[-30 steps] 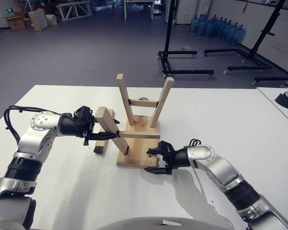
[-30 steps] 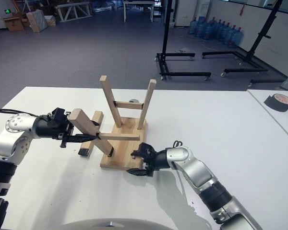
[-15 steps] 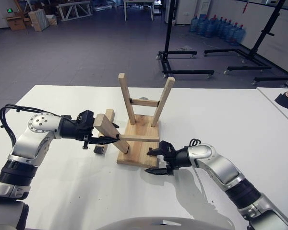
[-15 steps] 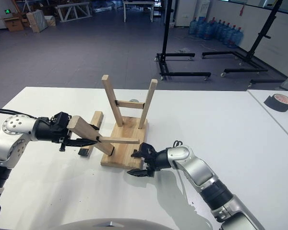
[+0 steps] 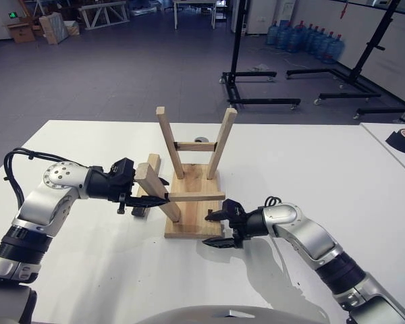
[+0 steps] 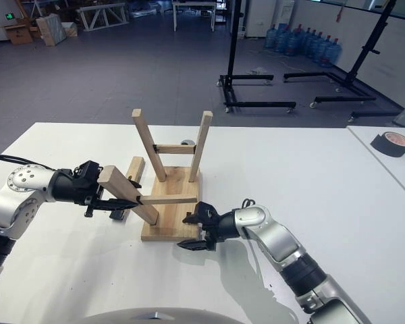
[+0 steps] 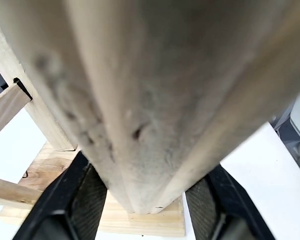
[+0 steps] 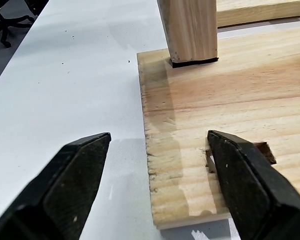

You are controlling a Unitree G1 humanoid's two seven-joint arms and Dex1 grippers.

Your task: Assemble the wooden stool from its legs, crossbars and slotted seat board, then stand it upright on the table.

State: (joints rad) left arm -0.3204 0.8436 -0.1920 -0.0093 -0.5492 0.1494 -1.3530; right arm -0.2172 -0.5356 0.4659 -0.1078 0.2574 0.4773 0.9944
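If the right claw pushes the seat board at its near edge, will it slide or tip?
Probably it slides: the seat board lies flat on the smooth table. It looks like stiff solid wood, so hardly any bending. The two upright legs stand tall, so a hard shove may rock them in their slots.

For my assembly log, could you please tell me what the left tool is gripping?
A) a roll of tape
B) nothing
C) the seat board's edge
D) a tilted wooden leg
D: the left tool is shut around the tilted leg, whose lower end sits at the seat board lying flat on the table.
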